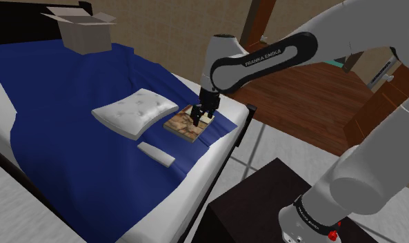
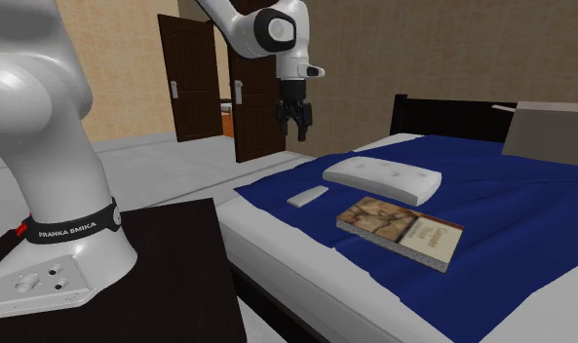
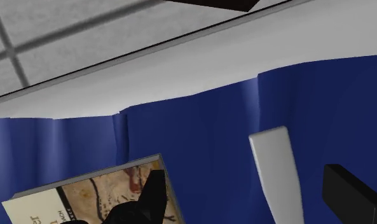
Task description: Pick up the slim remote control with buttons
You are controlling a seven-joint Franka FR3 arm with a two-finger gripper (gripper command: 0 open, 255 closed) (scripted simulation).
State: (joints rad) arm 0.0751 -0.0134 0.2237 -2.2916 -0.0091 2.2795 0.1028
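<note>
White remote [image 3: 277, 175] lies on blue cover [image 3: 199, 137] below the parted claw [image 3: 243, 174].

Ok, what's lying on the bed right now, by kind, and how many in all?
slim white remote: 1
book: 1
white pillow: 1
cardboard box: 1
Total: 4

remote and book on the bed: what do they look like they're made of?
Remote: plain matte white slab with no buttons or texture drawn, so the material is unclear. Book: printed map-like cover and pale page edges, likely paper or card.
</note>
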